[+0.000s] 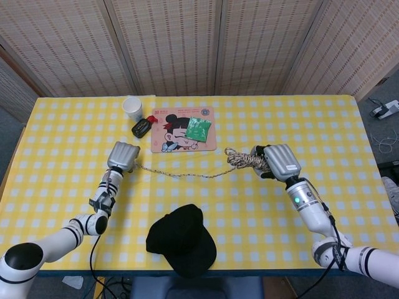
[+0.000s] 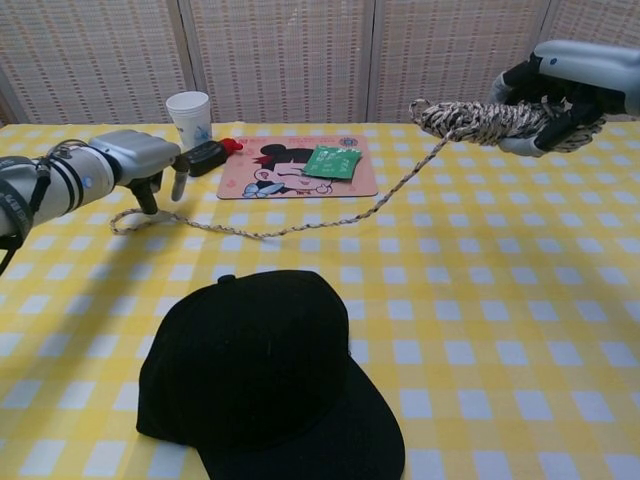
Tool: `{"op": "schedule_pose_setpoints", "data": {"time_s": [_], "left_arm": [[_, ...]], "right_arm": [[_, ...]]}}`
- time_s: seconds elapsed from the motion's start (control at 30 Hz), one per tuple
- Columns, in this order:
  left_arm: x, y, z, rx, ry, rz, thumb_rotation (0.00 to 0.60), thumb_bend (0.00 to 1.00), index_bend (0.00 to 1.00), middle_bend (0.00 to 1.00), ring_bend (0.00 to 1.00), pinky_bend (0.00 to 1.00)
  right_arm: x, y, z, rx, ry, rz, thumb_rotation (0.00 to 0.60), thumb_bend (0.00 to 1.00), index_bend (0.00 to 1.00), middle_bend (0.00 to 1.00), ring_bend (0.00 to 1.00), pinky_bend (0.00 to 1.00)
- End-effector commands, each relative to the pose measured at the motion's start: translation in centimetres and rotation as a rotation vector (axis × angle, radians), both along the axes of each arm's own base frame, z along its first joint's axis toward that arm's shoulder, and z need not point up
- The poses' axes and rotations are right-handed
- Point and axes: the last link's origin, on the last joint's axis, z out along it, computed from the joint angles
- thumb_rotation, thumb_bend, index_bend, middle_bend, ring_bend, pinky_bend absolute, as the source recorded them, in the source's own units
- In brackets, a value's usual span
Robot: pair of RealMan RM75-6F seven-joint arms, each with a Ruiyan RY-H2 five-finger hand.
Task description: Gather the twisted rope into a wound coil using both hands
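Rope (image 2: 300,226) lay partly across the yellow checked worktop (image 2: 500,300). The right hand (image 2: 560,85) held its wound end up in the air, fingers (image 2: 520,75) wrapped around it. The left hand (image 2: 140,160) was down at the loose end, fingers curled downward; whether they touched it was unclear. A black cap (image 2: 265,375) sat nearby.

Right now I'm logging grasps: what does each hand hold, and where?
The right hand grips the rope by its wound bundle, raised off the table. The left hand is down at the loose end, holding nothing.
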Motion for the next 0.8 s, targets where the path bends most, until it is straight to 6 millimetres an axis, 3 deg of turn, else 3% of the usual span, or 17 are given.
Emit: {"op": "schedule_pose_setpoints", "data": {"time_s": [0.03,0.8], "left_arm": [[-0.07,0.08,-0.21,-0.004,0.013,0.008,0.600,0.28,0.61,1.00,1.00,1.00],[-0.35,0.51,-0.60,-0.005,0.038,0.056,0.600,0.33,0.66,1.00,1.00,1.00]], "right_arm": [[-0.04,-0.02,-0.05,0.001,-0.001,0.000,0.600,0.65,0.82,0.68,0.52,0.61],[-0.29,-0.20,-0.51,0.013,-0.002,-0.012,0.600,0.64,0.82,0.68,0.52,0.61]]}}
